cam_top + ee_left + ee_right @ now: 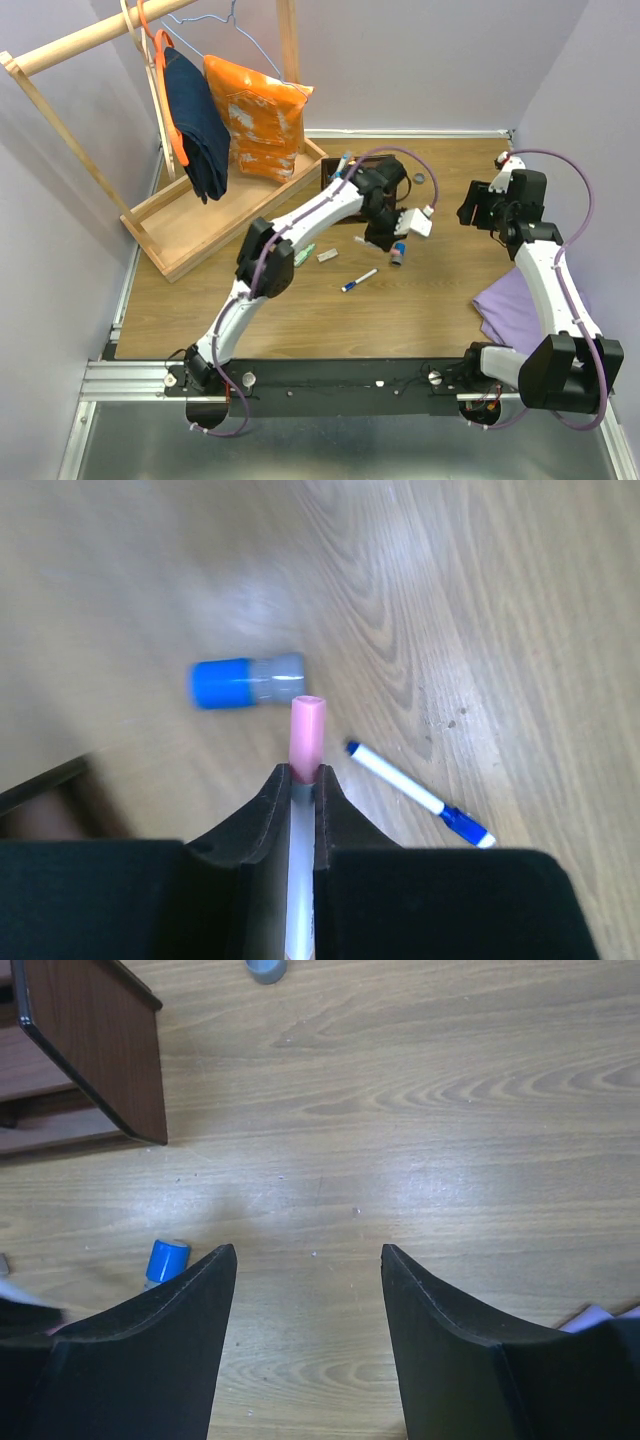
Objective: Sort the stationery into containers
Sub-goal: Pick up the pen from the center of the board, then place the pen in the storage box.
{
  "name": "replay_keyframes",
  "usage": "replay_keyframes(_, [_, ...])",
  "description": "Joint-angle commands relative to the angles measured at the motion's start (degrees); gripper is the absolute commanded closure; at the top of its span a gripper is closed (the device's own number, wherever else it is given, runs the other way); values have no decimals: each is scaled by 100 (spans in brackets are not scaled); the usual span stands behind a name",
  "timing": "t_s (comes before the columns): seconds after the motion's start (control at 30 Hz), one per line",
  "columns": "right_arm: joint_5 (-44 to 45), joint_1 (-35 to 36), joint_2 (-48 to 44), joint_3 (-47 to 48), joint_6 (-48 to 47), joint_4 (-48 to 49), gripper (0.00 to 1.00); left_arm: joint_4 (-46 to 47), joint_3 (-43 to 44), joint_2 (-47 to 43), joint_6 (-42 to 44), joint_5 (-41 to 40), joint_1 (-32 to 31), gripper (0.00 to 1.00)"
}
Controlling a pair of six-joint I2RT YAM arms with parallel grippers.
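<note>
My left gripper [304, 772] is shut on a white pen with a pink cap [307, 730] and holds it above the wooden floor; in the top view it [383, 238] hangs just in front of the dark brown organizer [337, 178], which the arm partly hides. A blue-capped grey tube [248, 681] and a white pen with a blue cap [418, 793] lie below. A pale green eraser [305, 254] and a beige piece [327, 256] lie to the left. My right gripper [308, 1250] is open and empty, to the right of the organizer [90, 1050].
A pale wooden clothes rack [200, 215] with hanging clothes stands at the back left. A purple cloth [515, 305] lies at the right by my right arm. A small grey ring [420, 179] lies beside the organizer. Walls close in on three sides.
</note>
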Motion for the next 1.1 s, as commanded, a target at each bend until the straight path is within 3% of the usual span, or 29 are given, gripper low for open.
replay_keyframes(0.0, [-41,-107,-137,155,58,-27,32,460,100,-1103,-809,778,358,97])
replay_keyframes(0.07, [-67,-151,-137,146,119,-18,33,829,-407,-1479,-1204,1060,639,98])
replay_keyframes(0.17, [-129,-222,-137,146,198,-35,33,2758,-1514,-2251,-2626,1833,1269,98])
replay_keyframes(0.2, [-155,-239,-137,155,190,-53,33,4331,-2371,-2456,-3700,2113,1446,98])
replay_keyframes(0.27, [-164,-266,-102,181,190,-97,33,6358,-3254,-2868,-5014,2686,1780,99])
replay_keyframes(0.3, [-173,-275,-84,199,190,-114,34,8517,-3911,-2905,-5874,2809,2052,99])
replay_keyframes(0.33, [-164,-283,-58,234,190,-158,34,9548,-4126,-2871,-7335,3002,2185,98])
replay_keyframes(0.37, [-173,-309,-40,269,172,-193,34,10516,-4268,-2671,-8133,3021,2274,98])
replay_keyframes(0.4, [-182,-318,3,296,146,-211,34,12074,-4460,-2564,-8637,3004,2422,97])
replay_keyframes(1.07, [3,-468,522,779,-48,-484,35,12679,-3162,-1026,-9152,2916,3144,97])
